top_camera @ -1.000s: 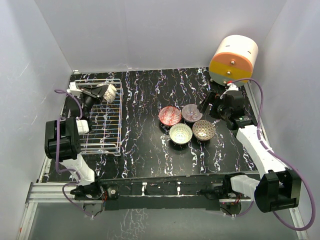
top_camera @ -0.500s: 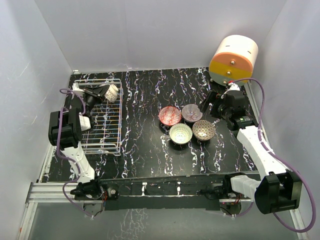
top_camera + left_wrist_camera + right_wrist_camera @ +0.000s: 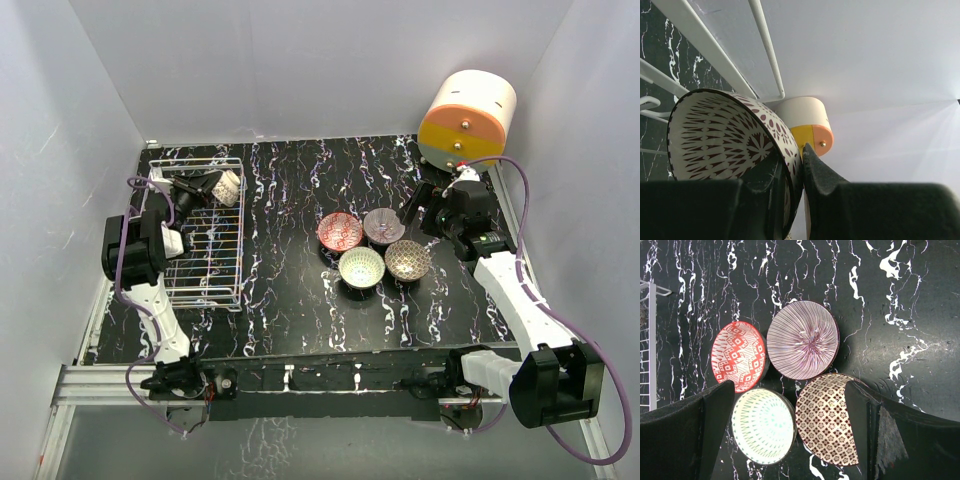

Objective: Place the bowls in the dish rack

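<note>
My left gripper (image 3: 207, 187) is shut on the rim of a white lattice bowl (image 3: 227, 186), held tilted over the far end of the white wire dish rack (image 3: 215, 262). In the left wrist view the bowl (image 3: 725, 135) sits between the fingers (image 3: 817, 170), with rack wires (image 3: 767, 47) close above. Four bowls stand on the table: red (image 3: 339, 231), purple-grey (image 3: 384, 225), pale green (image 3: 361, 267) and brown-gold (image 3: 407, 260). My right gripper (image 3: 415, 210) is open, above and just right of them. In the right wrist view its fingers (image 3: 862, 415) straddle the pale green (image 3: 762, 426) and brown-gold (image 3: 827, 417) bowls.
A large cream, orange and yellow cylinder (image 3: 466, 118) stands at the far right corner. White walls close in the black marbled table (image 3: 290, 190) on three sides. The rack lies along the left wall.
My left arm has drawn in and its gripper has carried the lattice bowl slightly right and down over the rack's far end. The right gripper has stayed in place beside the bowls.
</note>
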`<state>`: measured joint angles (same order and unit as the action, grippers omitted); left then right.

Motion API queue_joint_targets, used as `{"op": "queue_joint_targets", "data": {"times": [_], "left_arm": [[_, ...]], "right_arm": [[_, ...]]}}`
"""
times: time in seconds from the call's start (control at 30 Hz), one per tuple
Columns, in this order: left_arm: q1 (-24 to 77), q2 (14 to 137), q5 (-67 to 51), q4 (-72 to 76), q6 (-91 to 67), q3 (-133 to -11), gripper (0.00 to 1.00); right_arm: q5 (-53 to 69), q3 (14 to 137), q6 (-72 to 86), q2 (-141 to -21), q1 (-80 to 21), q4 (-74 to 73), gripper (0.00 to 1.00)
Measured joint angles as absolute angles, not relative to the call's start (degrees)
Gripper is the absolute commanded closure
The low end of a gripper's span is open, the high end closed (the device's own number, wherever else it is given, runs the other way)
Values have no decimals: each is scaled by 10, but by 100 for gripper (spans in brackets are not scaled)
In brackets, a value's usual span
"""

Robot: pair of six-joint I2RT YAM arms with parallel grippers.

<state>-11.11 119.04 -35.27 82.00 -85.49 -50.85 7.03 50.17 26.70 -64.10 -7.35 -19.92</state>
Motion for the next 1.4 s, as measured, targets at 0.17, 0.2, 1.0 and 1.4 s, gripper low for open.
{"op": "queue_joint_targets", "data": {"times": [0.17,0.2,1.0,1.4], "left_arm": [[-111,1185,-354,795,-850,-514,100],[-111,1181,-354,787,-847,-514,100],[-134,1181,-350,740,-829,-496,51],[-133,1177,-350,686,-796,-502,7]], "right_arm": [[70,502,267,-641,-74,-199,4],[70,502,267,-641,-74,-199,4],[70,502,266,-641,-74,-199,4],[70,502,265,-641,-74,-199,4]]}}
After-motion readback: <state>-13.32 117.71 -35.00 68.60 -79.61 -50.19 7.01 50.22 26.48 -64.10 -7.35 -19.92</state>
